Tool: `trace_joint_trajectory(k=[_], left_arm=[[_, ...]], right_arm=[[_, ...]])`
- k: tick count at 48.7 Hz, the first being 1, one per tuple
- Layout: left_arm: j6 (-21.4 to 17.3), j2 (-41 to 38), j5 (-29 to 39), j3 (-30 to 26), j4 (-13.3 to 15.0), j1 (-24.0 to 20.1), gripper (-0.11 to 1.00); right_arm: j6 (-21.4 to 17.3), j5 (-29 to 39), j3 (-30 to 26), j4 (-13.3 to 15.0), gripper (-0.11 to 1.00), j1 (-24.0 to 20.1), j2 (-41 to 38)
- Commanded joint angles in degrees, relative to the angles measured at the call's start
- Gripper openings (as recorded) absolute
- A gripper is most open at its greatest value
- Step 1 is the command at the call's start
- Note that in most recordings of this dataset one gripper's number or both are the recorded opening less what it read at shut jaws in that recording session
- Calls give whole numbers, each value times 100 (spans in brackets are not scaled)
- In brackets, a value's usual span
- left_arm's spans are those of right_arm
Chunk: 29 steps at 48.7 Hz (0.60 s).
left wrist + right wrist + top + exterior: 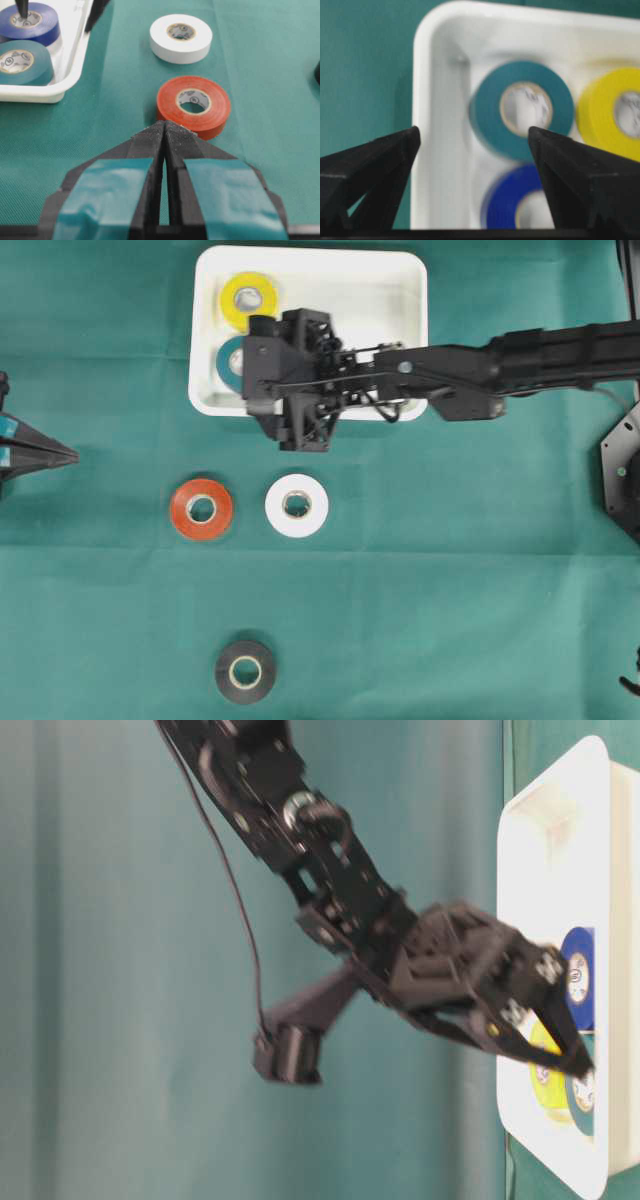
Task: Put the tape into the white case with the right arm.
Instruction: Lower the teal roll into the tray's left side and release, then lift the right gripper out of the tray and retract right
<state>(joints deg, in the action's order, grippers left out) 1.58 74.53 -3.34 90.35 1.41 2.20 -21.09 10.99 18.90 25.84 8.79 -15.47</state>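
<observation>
1. The right pincer (pixel 475 145) stands wide apart and carries nothing; from its own camera the two black tips frame the near end of the white case (pixel 395 290), so it looks to be hovering just over the rim.

2. Below and between those tips lie a teal roll (pixel 522 107) and a blue roll (pixel 512 202), with a yellow roll (pixel 610 115) beside them. All three lie flat inside the case, close together at one end.

3. The right arm (pixel 540 355) reaches across the case from the right of the overhead view, hiding the blue roll there.

4. Outside the case, on the green surface (pixel 480 590), three rolls wait: an orange roll (pixel 201 508) and a white roll (pixel 296 505) side by side just apart, and a black roll (pixel 245 671) well apart from them. I judge these are next for the case.

5. The left pincer (pixel 164 131) rests pressed together, pointing at the orange roll, out of the way since the job belongs to the other arm.
</observation>
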Motion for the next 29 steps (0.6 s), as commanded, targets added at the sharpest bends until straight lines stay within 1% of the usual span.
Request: trace_joint_trajectory(k=[1, 8, 16, 23, 29], left_arm=[[-9, -35, -26, -70, 0, -18, 1], [-18, 26, -9, -70, 0, -18, 1], [-26, 466, 176, 9, 0, -18, 1], [-35, 861, 413, 53, 0, -18, 1], [-35, 976, 483, 53, 0, -26, 1]], right_arm=[[-18, 9, 272, 9, 66, 9, 589], [-18, 0, 879, 9, 66, 44, 1072], [-35, -35, 1731, 0, 66, 97, 1652], [-220, -237, 2391, -9, 66, 176, 2162], [-281, -431, 2971, 0, 66, 281, 2637]])
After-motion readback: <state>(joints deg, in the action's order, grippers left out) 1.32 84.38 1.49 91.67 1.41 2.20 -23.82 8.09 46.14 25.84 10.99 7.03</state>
